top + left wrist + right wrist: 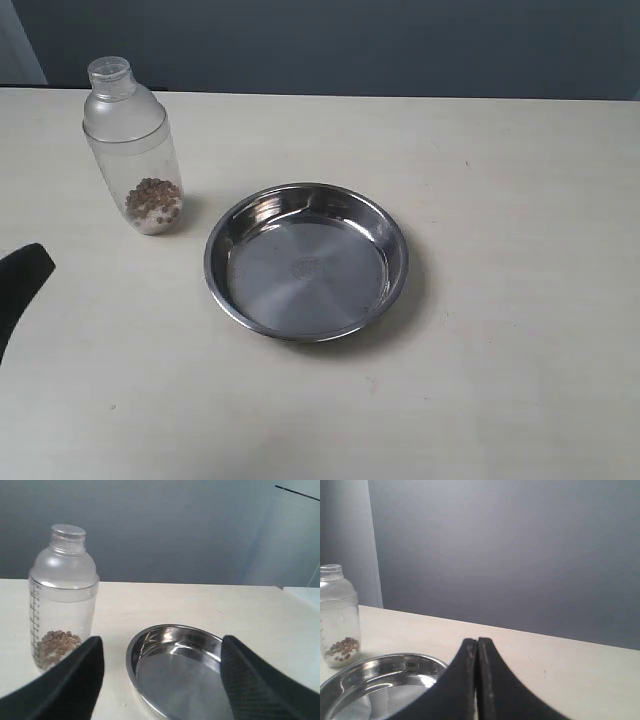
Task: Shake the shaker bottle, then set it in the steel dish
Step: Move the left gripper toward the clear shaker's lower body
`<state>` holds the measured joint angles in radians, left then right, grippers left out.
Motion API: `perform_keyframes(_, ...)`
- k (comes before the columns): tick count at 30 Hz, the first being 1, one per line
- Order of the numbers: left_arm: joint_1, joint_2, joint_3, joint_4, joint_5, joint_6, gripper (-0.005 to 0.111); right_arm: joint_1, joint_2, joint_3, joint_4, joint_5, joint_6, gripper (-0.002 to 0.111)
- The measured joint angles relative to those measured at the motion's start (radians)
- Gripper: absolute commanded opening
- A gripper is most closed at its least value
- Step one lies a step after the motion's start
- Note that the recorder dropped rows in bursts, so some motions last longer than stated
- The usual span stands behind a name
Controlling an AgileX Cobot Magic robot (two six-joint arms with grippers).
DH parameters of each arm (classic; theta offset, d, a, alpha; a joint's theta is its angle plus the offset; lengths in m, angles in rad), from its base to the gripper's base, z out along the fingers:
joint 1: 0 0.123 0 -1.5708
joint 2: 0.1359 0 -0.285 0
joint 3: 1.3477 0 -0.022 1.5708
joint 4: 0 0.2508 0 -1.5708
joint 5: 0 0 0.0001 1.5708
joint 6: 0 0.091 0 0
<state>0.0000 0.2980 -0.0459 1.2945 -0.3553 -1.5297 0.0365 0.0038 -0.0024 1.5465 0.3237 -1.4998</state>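
The shaker bottle (133,150) stands upright on the table at the back left, capped, with brown and whitish grains in its bottom. Just to its right lies the steel dish (306,260), with nothing in it. A black part of my left gripper (20,285) shows at the left edge, short of the bottle. In the left wrist view my left gripper (162,640) is open and holds nothing, with the bottle (63,600) and the dish (180,670) beyond its fingers. My right gripper (477,641) is shut on nothing, and past it are the dish (375,680) and the bottle (339,617).
The cream table (500,150) runs back to a grey wall (350,45). Nothing but the bottle and the dish stands on it in these views.
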Motion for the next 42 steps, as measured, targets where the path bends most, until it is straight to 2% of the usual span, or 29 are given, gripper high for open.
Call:
perform_keyframes(8,0.0,0.189,-0.17,0.053,0.15,0.139,0.063,0.0,0.0,0.0,0.0,0.0,0.0,-0.001)
perform_keyframes(13,0.0,0.378,-0.201,0.067,0.22,0.159,0.061,0.0,0.0,0.0,0.0,0.0,0.0,-0.001)
perform_keyframes(17,0.0,0.449,-0.201,0.067,0.214,0.159,0.06,0.0,0.0,0.0,0.0,0.0,0.0,-0.001)
perform_keyframes(28,-0.001,0.456,-0.231,0.067,0.084,0.248,0.058,0.0,0.0,0.0,0.0,0.0,0.0,-0.001)
perform_keyframes(30,0.0,0.456,-0.231,0.067,0.084,0.252,0.054,0.0,0.0,0.0,0.0,0.0,0.0,-0.001)
perform_keyframes(34,0.0,0.46,-0.231,0.064,0.086,0.254,0.039,0.0,0.0,0.0,0.0,0.0,0.0,-0.001)
perform_keyframes(35,0.0,0.465,-0.231,0.057,0.089,0.254,0.04,0.0,0.0,0.0,0.0,0.0,0.0,-0.001)
perform_keyframes(37,0.0,0.493,-0.233,0.018,0.103,0.254,0.048,0.0,0.0,0.0,0.0,0.0,0.0,-0.001)
perform_keyframes(40,0.0,0.576,-0.237,-0.063,0.12,0.267,0.074,0.0,0.0,0.0,0.0,0.0,0.0,-0.001)
perform_keyframes(42,-0.001,0.641,-0.242,-0.134,0.129,0.299,0.081,0.0,0.0,0.0,0.0,0.0,0.0,-0.001)
